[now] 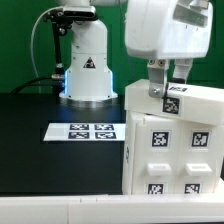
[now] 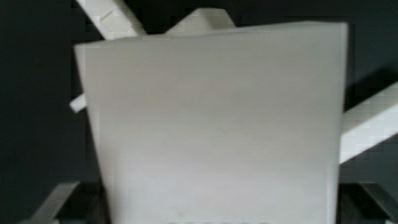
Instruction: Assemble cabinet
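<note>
While tags show outside, wrist sees cabinet (image 1: 170, 140) blank — fingers (image 1: 153, 88) atop.

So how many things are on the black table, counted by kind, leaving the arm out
Cabinet: 1
Marker board: 1
Total: 2
Other loose parts may lie outside both views.

White cabinet (image 1: 170, 140), panelled, carrying square black-and-white tags on its faces; plain pale grey-white in the wrist view (image 2: 210, 130), no pattern showing. White marker board (image 1: 86, 131) with black-and-white square tags. Black table (image 1: 40, 150) with a white front edge. White arm (image 1: 160, 30), metal-grey gripper (image 1: 168, 72). Green wall (image 1: 20, 40) behind.
</note>
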Controlling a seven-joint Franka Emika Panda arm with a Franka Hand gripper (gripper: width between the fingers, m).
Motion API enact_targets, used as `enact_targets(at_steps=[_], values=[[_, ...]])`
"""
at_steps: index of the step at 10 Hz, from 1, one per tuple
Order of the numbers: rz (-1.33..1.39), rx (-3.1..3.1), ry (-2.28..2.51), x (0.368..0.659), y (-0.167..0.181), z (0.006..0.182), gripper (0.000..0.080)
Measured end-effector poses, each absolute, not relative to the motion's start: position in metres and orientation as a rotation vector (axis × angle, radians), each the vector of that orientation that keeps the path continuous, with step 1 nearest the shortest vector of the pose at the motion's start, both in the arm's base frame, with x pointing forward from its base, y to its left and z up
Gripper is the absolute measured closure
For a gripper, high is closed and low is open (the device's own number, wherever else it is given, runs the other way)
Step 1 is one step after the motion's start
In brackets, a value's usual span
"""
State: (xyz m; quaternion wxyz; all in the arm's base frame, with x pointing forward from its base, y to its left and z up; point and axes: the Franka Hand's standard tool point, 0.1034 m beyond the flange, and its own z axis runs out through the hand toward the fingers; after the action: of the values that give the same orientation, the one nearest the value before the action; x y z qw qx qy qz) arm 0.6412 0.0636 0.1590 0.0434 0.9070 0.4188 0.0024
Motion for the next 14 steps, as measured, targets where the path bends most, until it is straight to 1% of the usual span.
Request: enact_targets(at_steps=[2,6,11,14], values=[[0.021,2.866,1.069,0.641,0.064,0.160,0.0242],[0.118,3.095,0.000,0.642,0.071,0.161,0.0241],[0.137,3.072,-0.499,0.643,0.073,0.163,0.0241],[0.183,2.909,-1.257,0.640,0.086,0.156,0.0241]])
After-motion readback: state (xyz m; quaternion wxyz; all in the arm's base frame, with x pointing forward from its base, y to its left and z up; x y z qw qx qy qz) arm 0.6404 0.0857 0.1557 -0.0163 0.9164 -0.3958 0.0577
